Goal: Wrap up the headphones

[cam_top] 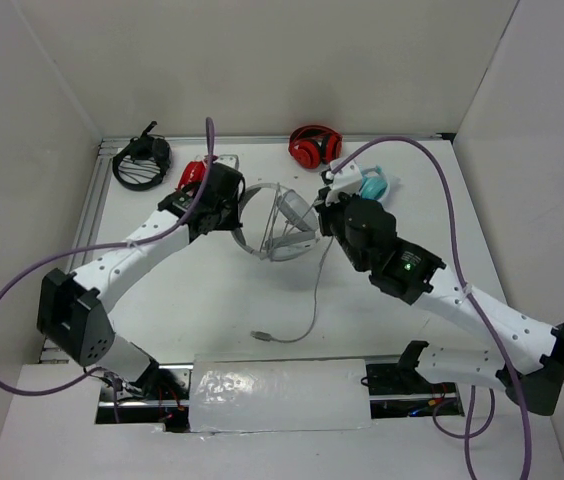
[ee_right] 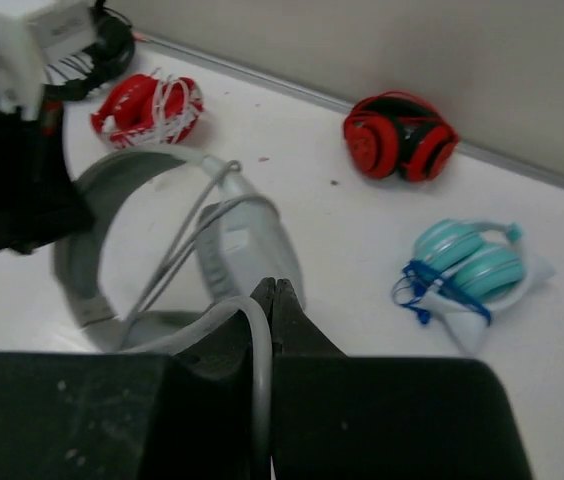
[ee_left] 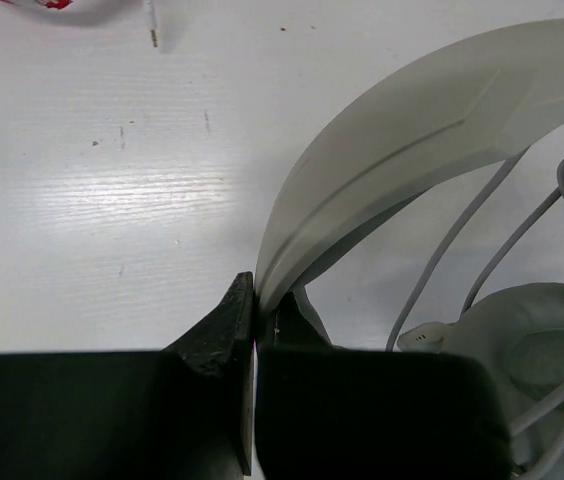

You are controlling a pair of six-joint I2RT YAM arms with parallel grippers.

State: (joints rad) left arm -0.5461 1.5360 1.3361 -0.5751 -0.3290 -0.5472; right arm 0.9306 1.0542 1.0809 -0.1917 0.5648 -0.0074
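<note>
The large light-grey headphones (cam_top: 274, 222) hang above the table's middle, with several cable strands crossing the headband loop. My left gripper (cam_top: 236, 208) is shut on the wide headband (ee_left: 412, 130), pinching its edge between the jaws (ee_left: 254, 300). An oval earcup (ee_left: 532, 350) lies to the right of it. My right gripper (cam_top: 320, 224) is shut on the thin grey cable (ee_right: 259, 345), which runs out between its fingertips (ee_right: 277, 289) just beside the earcup (ee_right: 237, 245). The rest of the cable (cam_top: 314, 290) trails toward me and ends in a plug (cam_top: 262, 337) lying on the table.
Red headphones (cam_top: 312, 147) sit at the back wall. Small light-blue headphones (cam_top: 375, 184) lie just behind my right wrist. A red pair wrapped in white cable (cam_top: 194, 175) and a black pair (cam_top: 142, 162) lie at the back left. A foil-covered panel (cam_top: 280, 395) lines the near edge.
</note>
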